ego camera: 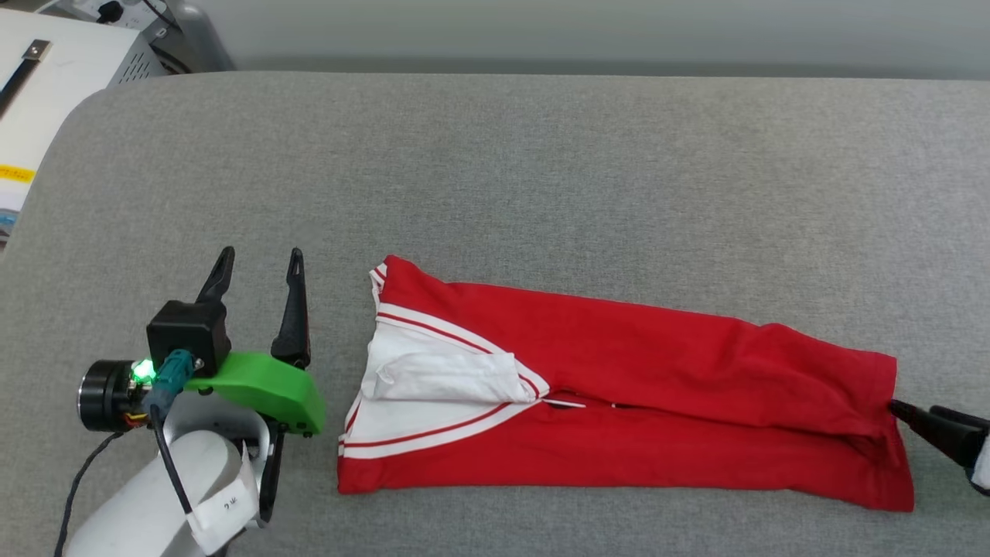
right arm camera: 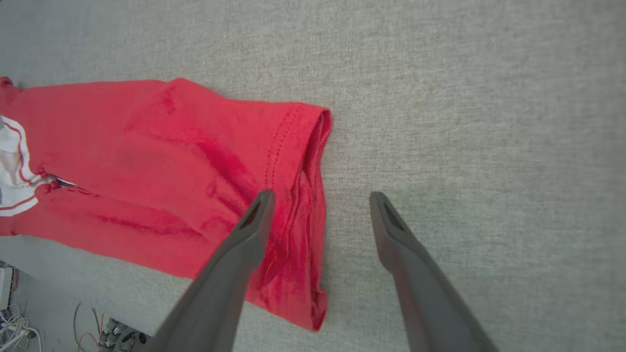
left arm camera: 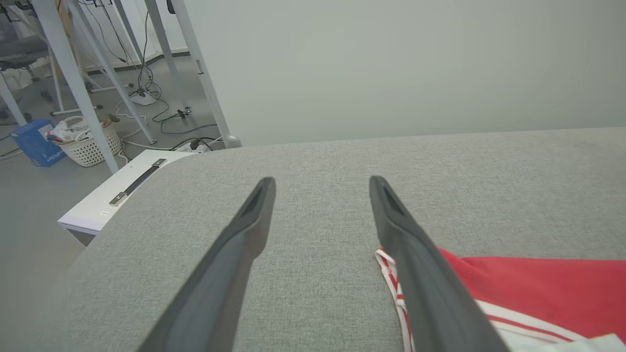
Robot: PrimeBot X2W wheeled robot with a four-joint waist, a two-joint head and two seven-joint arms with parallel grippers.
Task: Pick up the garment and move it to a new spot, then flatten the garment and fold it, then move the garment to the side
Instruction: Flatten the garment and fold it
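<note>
The garment (ego camera: pixel 634 387) is a red shirt with a white collar end, folded lengthwise into a long band on the grey table (ego camera: pixel 541 170). My left gripper (ego camera: pixel 261 263) stands open just left of the collar end, empty; in the left wrist view the left gripper (left arm camera: pixel 322 182) has its right finger over the striped trim of the garment (left arm camera: pixel 528 288). At the right edge of the head view my right gripper (ego camera: pixel 901 408) is above the hem. In the right wrist view the right gripper (right arm camera: pixel 322 196) is open above the hem of the garment (right arm camera: pixel 161 171), one finger over cloth, one over bare table.
A white box with a black handle (ego camera: pixel 39 85) sits off the table's far left corner. Beyond it are metal legs, cables and a white basket (left arm camera: pixel 88 142) on the floor. Bare grey table (right arm camera: pixel 464 98) stretches behind and to the right of the shirt.
</note>
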